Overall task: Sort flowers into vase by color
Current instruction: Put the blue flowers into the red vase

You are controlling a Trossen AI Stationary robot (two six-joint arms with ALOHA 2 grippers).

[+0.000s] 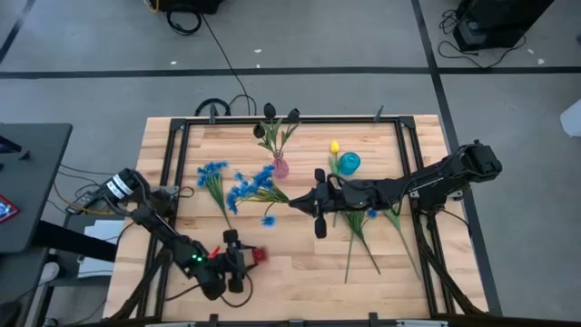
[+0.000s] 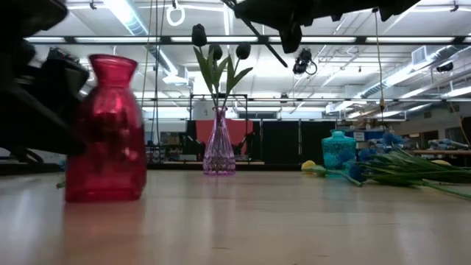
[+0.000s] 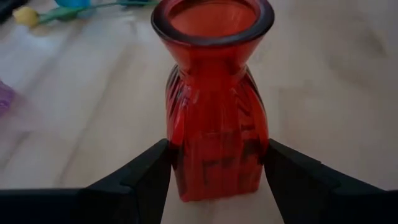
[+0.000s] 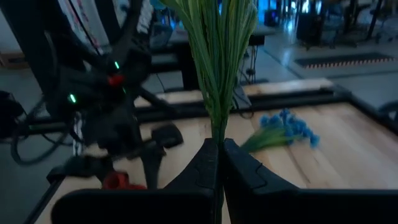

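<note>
Straddling a ribbed red glass vase (image 3: 214,112) low in the frame, the left end effector (image 3: 216,177) is closed on it; the right end effector (image 4: 219,163) pinches thin green stems (image 4: 219,56) mid-frame.

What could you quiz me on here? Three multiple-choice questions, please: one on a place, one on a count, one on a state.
1. Where are the dark tulips?
A. in the pink vase
B. in the red vase
C. lying flat

2. How many vases stand on the table?
A. two
B. three
C. five

3. What is the right gripper doing?
A. open, empty
B. shut on a green stem
C. shut on a vase

Answers:
1 A: the low view shows the tulips rising from the pink vase's neck.
2 B: there is a red, a pink and a teal vase.
3 B: the right wrist view shows its fingers pressed together with the stem between them.
</note>
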